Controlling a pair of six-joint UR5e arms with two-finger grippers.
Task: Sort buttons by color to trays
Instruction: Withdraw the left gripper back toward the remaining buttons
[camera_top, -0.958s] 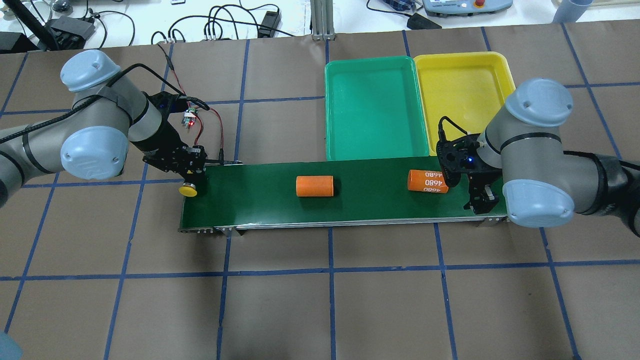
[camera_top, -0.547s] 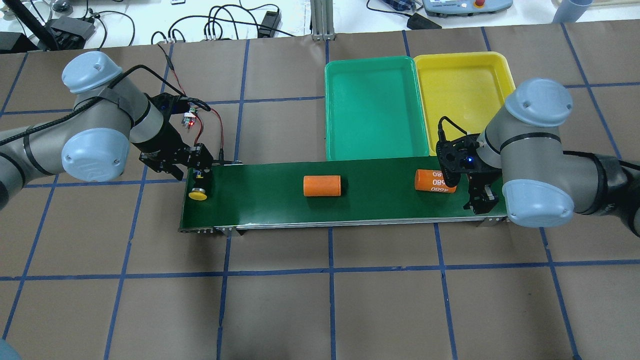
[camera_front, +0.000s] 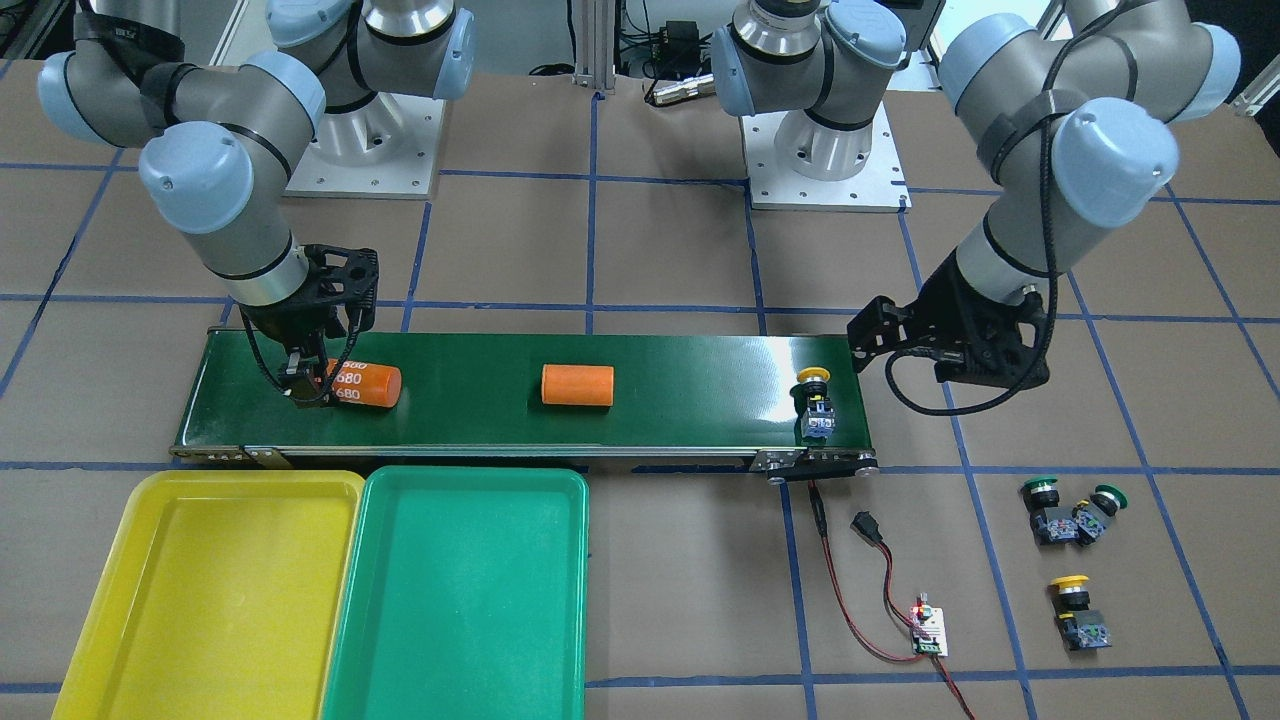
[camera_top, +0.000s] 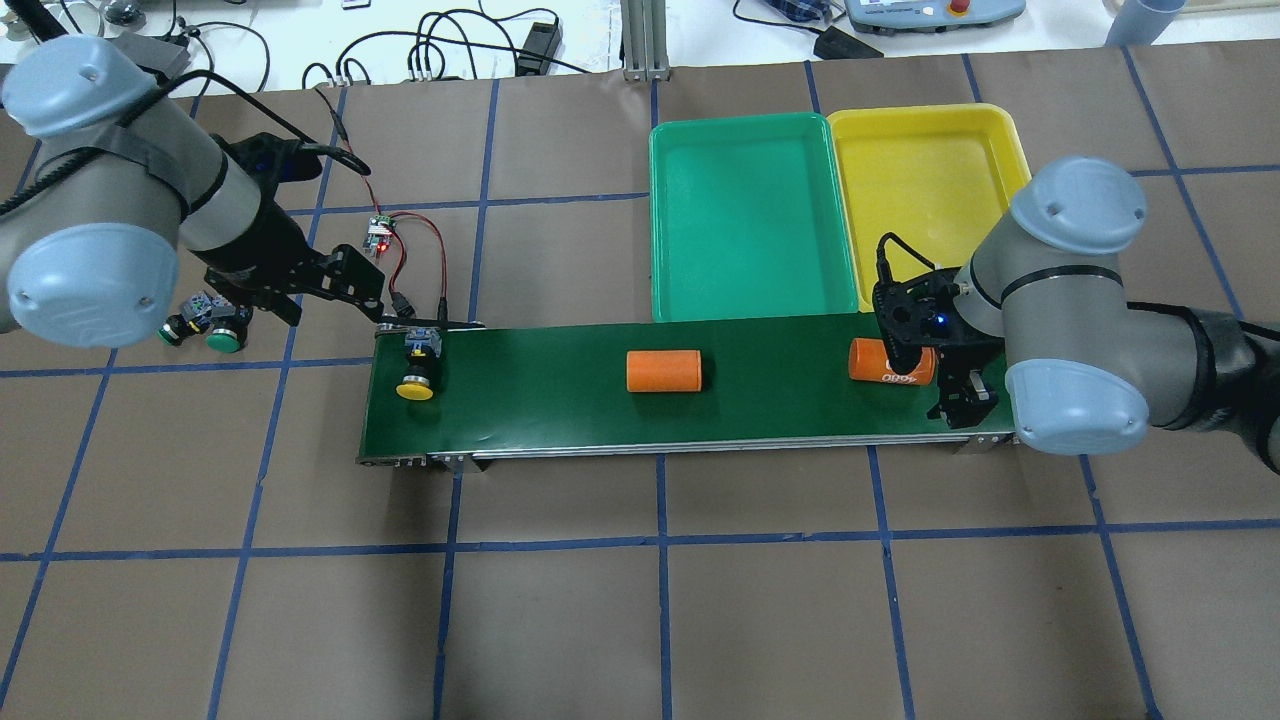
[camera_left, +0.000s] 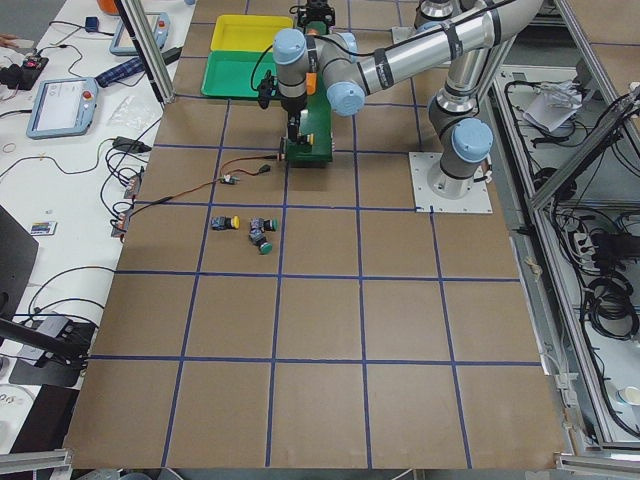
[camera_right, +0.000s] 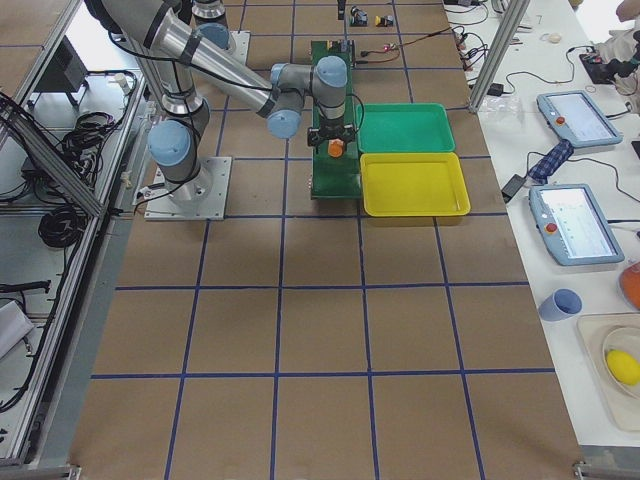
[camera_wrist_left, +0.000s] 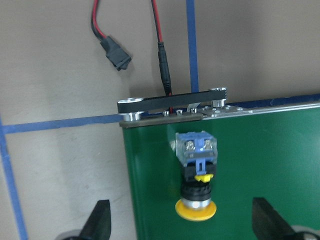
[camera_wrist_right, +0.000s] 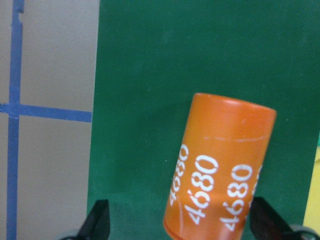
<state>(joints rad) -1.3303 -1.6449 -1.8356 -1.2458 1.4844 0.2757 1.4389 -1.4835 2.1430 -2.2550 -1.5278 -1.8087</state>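
One yellow button (camera_top: 415, 374) near left tool (camera_top: 335, 298)

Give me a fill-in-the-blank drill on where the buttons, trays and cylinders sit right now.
1. The button on the conveyor belt has a ___ cap.
2. The green tray and the yellow tray hold ___ buttons.
3. ___ orange cylinders lie on the belt.
4. Off the belt, ___ loose buttons lie on the table.
Missing words: yellow; no; two; three.
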